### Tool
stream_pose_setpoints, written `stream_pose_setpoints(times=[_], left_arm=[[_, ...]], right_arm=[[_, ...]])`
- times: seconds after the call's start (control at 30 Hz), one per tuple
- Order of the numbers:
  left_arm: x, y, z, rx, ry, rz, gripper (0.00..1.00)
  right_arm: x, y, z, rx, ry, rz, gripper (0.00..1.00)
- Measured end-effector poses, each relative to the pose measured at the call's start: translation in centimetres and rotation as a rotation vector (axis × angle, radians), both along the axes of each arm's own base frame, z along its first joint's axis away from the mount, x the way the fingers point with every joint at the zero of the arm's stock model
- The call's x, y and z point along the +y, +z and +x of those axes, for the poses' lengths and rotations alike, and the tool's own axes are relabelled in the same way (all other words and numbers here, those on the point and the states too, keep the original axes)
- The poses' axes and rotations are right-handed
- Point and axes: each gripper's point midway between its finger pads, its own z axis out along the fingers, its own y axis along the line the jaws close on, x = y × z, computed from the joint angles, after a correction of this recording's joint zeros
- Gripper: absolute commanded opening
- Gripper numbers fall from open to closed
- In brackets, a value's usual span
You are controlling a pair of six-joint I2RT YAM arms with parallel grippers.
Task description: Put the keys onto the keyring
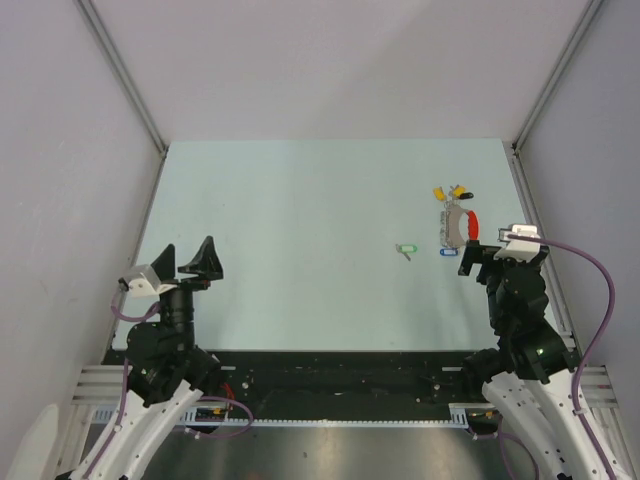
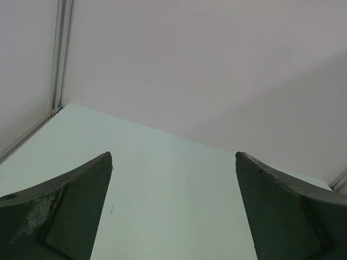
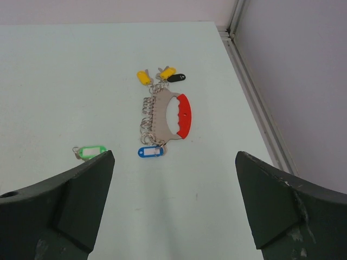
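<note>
While both fingers of the right gripper (image 3: pixel 173 157) stand wide apart with nothing between them, the job is plainly at its start, so the sensible first step is to choose one key and close on its plastic head. The gripper hangs above the table (image 1: pixel 300 200) at the right side, tilted down and looking toward the far edge.

Just beyond it lies the blue key (image 3: pixel 150 152), touching the near end of the keyring (image 3: pixel 168 114); whether it is already threaded on a ring I cannot tell. The green key (image 3: pixel 91 151) lies flat to the left, apart from both and clearly loose, so I judge it the better target. To take it well, come straight down with the fingers across the narrow sides of the head, leaving the small metal end free for threading.

The keyring runs near to far, its red curved segment (image 3: pixel 183 115) on the right, a row of small rings (image 3: pixel 147 111) along its left edge, and the yellow tags (image 3: pixel 143 77) and black tag (image 3: pixel 176 78) at the far end. It may slide when pushed, so the other arm will probably have to steady it.

Well apart, at the near left, the left gripper (image 1: pixel 188 247) is raised and likewise spread and bare, aimed at the far wall (image 2: pixel 217 65).
</note>
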Motion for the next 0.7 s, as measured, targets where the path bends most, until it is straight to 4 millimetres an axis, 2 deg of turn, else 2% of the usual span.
stream_pose_setpoints(times=[0.2,0.33,0.53,0.7], left_arm=[[0.2,-0.3,0.0,0.013,0.013,-0.004,1.0],[0.9,-0.5,-0.3,0.056,0.031,-0.038,1.0],[1.4,1.0,-0.7,0.108,0.044,-0.083,1.0],[0.7,-0.8,0.2,0.2,0.042,-0.04,1.0]], right_arm=[[-0.3,0.0,-0.1,0.001,-0.017,-0.006,1.0],[0.2,-0.5,0.4,0.022,0.0,0.005,1.0],[2.8,-3.0,2.4,0.164,0.054,0.067,1.0],[3.9,-5.3,4.1,0.299,0.044,0.138,1.0]])
